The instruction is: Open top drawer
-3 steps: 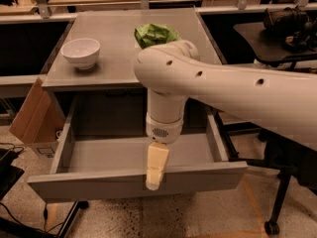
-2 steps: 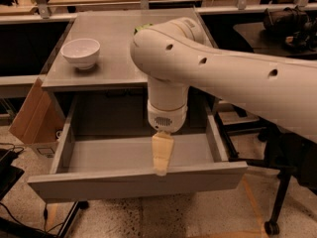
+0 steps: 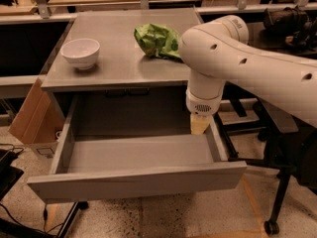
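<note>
The top drawer (image 3: 133, 180) is pulled far out of the grey cabinet. Its flat grey front panel faces me and its grey tray interior (image 3: 138, 152) holds nothing. My white arm reaches in from the right. The gripper (image 3: 199, 124) hangs just above the drawer's back right corner, beside the right wall. Only its pale yellow tip shows below the white wrist, and it holds nothing that I can see.
A white bowl (image 3: 80, 53) stands on the cabinet top (image 3: 114, 63) at the left. A crumpled green bag (image 3: 158, 39) lies at the back right. A cardboard box (image 3: 30, 114) leans at the cabinet's left. A black chair base (image 3: 275, 182) stands at the right.
The arm has swung right and back. The gripper has moved from over the drawer's front middle to its back right corner. The green bag shows again. The drawer stays open.
</note>
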